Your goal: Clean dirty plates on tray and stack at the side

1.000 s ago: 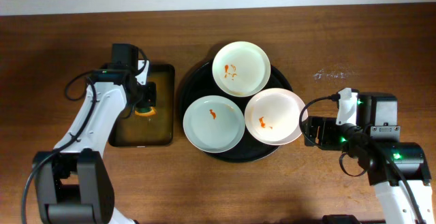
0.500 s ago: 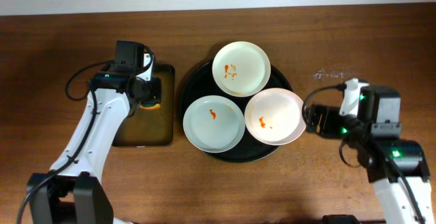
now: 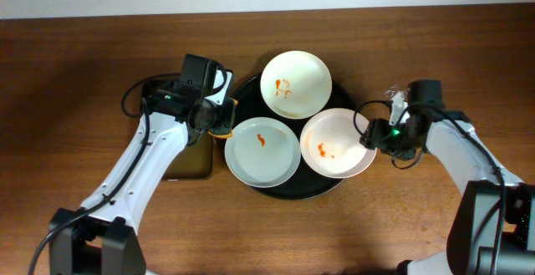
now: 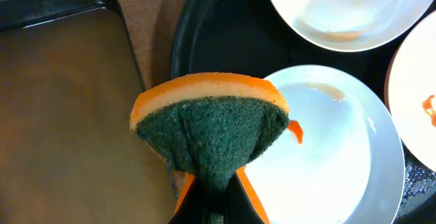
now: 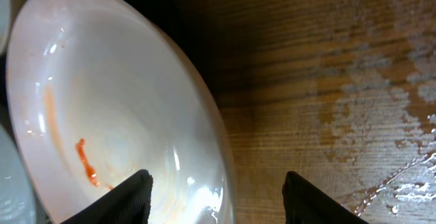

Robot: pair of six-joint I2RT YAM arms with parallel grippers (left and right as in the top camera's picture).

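Dirty plates (image 3: 301, 74): overhead showed all three on the tray (image 3: 241, 91), each smeared, none stacked, so no step was done. Left wrist: left gripper (image 4: 211, 186) was clamped on the sponge (image 4: 211, 125), above the blue plate (image 4: 334, 156). Right wrist: right gripper (image 5: 216, 193) was wide open and empty, straddling the rim of the pink plate (image 5: 116, 101).

A wooden bench (image 3: 84, 41) carries a dark rectangular pan (image 4: 68, 115) holding brownish liquid. Over the pan's right edge hangs a sponge (image 4: 211, 122), orange with a green scouring face, pinched into a fold. Wet streaks (image 5: 381, 115) glisten on the wood at the right.
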